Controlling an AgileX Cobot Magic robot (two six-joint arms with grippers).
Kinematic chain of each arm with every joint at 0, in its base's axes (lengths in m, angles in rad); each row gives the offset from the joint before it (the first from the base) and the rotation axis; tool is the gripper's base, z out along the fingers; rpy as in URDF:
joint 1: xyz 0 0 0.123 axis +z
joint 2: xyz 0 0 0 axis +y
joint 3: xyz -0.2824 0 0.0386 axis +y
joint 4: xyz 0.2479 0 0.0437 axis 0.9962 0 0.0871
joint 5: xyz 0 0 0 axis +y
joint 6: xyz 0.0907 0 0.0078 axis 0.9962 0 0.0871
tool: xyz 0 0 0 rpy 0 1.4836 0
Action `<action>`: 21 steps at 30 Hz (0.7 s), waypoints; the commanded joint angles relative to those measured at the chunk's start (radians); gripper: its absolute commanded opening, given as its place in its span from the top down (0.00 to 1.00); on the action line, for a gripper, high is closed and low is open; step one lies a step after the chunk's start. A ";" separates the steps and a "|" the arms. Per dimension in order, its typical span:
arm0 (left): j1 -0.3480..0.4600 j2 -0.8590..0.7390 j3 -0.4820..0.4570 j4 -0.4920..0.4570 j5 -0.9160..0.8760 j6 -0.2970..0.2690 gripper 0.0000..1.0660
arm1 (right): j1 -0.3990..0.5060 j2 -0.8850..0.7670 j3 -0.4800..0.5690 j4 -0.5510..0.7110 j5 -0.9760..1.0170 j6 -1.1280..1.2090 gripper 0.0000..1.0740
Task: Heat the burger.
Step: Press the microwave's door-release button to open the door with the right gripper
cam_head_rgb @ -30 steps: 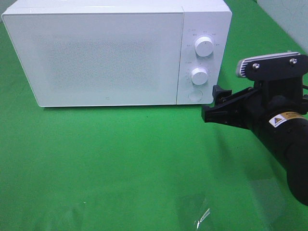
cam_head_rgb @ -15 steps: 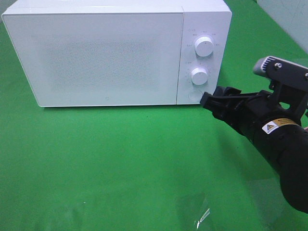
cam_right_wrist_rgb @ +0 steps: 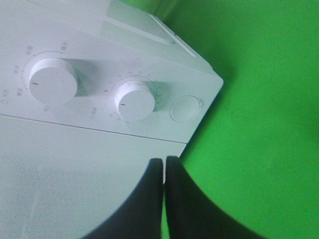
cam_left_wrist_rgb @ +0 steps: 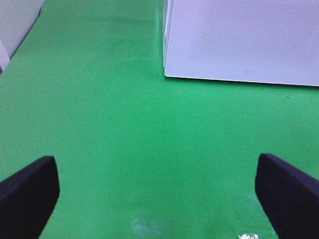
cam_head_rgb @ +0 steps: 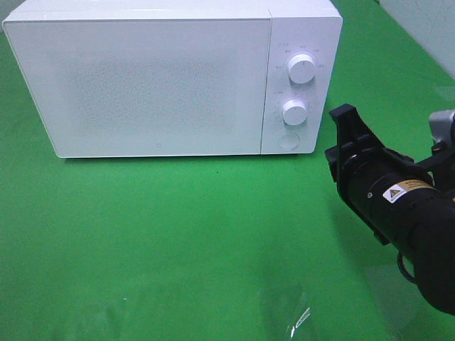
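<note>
Green tabletop [cam_head_rgb: 178,234], two items.
White microwave [cam_head_rgb: 156,78], door shut, stands at the far side; clear plastic scrap [cam_head_rgb: 295,316] lies near the front edge, well apart.

I am looking down on a green cloth [cam_head_rgb: 178,234] that is covering the whole work surface and lying mostly smooth. A pale wall [cam_head_rgb: 426,21] is showing past the cloth's far right corner. Light is glinting off a glossy clear patch [cam_head_rgb: 298,316] near the front edge.

Microwave [cam_head_rgb: 163,78] — smooth white plastic (door finely speckled); table cover [cam_head_rgb: 178,234] — matt green cloth.
</note>
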State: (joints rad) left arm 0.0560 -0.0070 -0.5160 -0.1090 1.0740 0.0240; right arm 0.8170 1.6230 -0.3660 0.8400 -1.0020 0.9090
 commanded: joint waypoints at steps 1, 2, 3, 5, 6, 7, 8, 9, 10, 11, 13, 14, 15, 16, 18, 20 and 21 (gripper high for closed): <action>0.000 -0.001 0.001 -0.006 -0.004 -0.002 0.06 | -0.002 -0.001 -0.001 -0.011 0.052 0.155 1.00; 0.000 -0.001 0.001 -0.006 -0.004 -0.002 0.06 | -0.002 -0.001 -0.001 -0.011 0.052 0.155 1.00; 0.000 -0.001 0.001 -0.006 -0.004 -0.002 0.06 | -0.002 0.005 -0.001 -0.019 0.059 0.197 1.00; 0.000 -0.001 0.001 -0.006 -0.004 -0.001 0.06 | -0.016 0.015 -0.001 -0.049 0.067 0.222 1.00; 0.000 -0.001 0.001 -0.006 -0.004 -0.001 0.06 | -0.016 0.015 -0.001 -0.049 0.067 0.222 1.00; 0.000 -0.001 0.001 -0.006 -0.004 -0.001 0.06 | -0.040 0.032 -0.002 -0.110 0.072 0.256 1.00; 0.000 -0.001 0.001 -0.006 -0.004 -0.001 0.06 | -0.040 0.032 -0.002 -0.110 0.072 0.256 1.00; 0.000 -0.001 0.001 -0.006 -0.004 -0.001 0.06 | -0.056 0.043 -0.004 -0.141 0.072 0.281 1.00; 0.000 -0.001 0.001 -0.006 -0.004 -0.001 0.06 | -0.056 0.043 -0.004 -0.141 0.072 0.281 1.00; 0.000 -0.001 0.001 -0.006 -0.004 -0.001 0.06 | -0.087 0.066 -0.012 -0.198 0.070 0.333 1.00; 0.000 -0.001 0.001 -0.006 -0.004 -0.001 0.06 | -0.117 0.092 -0.023 -0.255 0.070 0.387 1.00; 0.000 -0.001 0.001 -0.006 -0.004 -0.001 0.06 | -0.117 0.092 -0.023 -0.255 0.070 0.387 1.00; 0.000 -0.001 0.001 -0.006 -0.004 -0.001 0.06 | -0.144 0.119 -0.037 -0.312 0.069 0.437 1.00; 0.000 -0.001 0.001 -0.006 -0.004 -0.001 0.06 | -0.168 0.142 -0.053 -0.356 0.069 0.471 1.00; 0.000 -0.001 0.001 -0.006 -0.004 -0.001 0.06 | -0.187 0.166 -0.069 -0.388 0.062 0.496 1.00; 0.000 -0.001 0.001 -0.006 -0.004 -0.001 0.06 | -0.212 0.193 -0.090 -0.423 0.060 0.523 1.00; 0.000 -0.001 0.001 -0.006 -0.004 -0.001 0.06 | -0.212 0.193 -0.090 -0.423 0.060 0.523 1.00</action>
State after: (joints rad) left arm 0.0560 -0.0070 -0.5160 -0.1090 1.0740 0.0240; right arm 0.6140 1.8110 -0.4460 0.4430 -0.9340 1.4160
